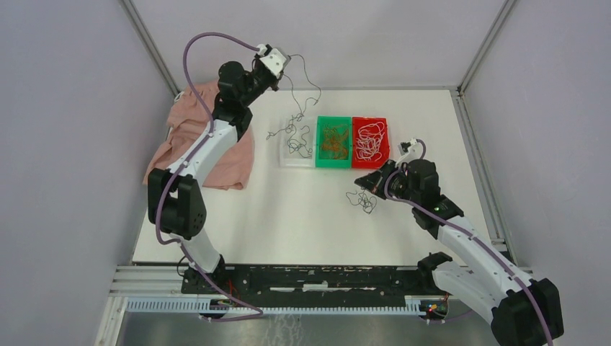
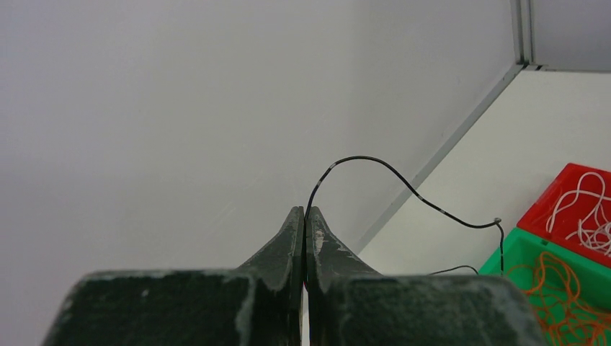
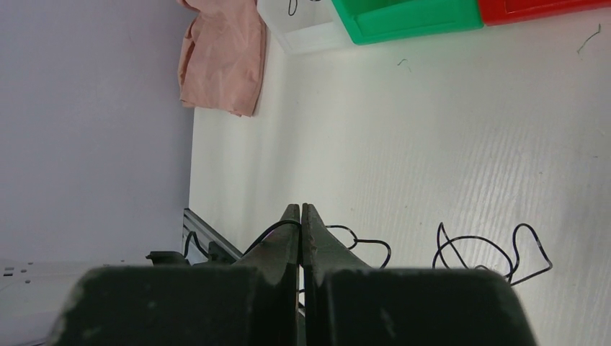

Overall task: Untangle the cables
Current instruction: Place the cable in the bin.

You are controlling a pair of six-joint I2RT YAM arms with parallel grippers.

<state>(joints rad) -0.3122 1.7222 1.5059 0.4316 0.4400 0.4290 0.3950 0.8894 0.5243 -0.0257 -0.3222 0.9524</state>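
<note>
My left gripper [image 1: 283, 66] was up high at the back of the table [image 1: 288, 223], to the right of the pink cloth [image 1: 238, 160], and its fingers were pressed tight together, no gap at all in the left wrist view [image 2: 305, 216]. Pinched right at the tips was the long black cable [image 2: 375, 160]: it arched up out of the pinch and fell away to the right toward the bins. From above, that cable [image 1: 295, 95] dangled in loose kinks down to the white bin [image 1: 284, 163], where more black strands [image 1: 297, 147] curled in and around it. Next along was the green bin [image 1: 319, 163] holding the orange cables [image 1: 333, 142], then the red bin [image 1: 384, 160] with the white cables [image 1: 369, 140]; the three bins touched side by side. Over on the other side, my right gripper [image 1: 364, 184] was well above the table, in front of the red bin, and its fingers were squeezed shut too [image 3: 300, 213]. A thin black strand [image 3: 360, 241] ran out from both sides of the tips, so it looked nipped between them, though the pinch point itself was hard to make out. It led into the black tangle [image 3: 490, 249] lying in loops on the table below the fingers, which the top view showed as a small knot [image 1: 362, 200] right at my right gripper, well apart from the bins.
</note>
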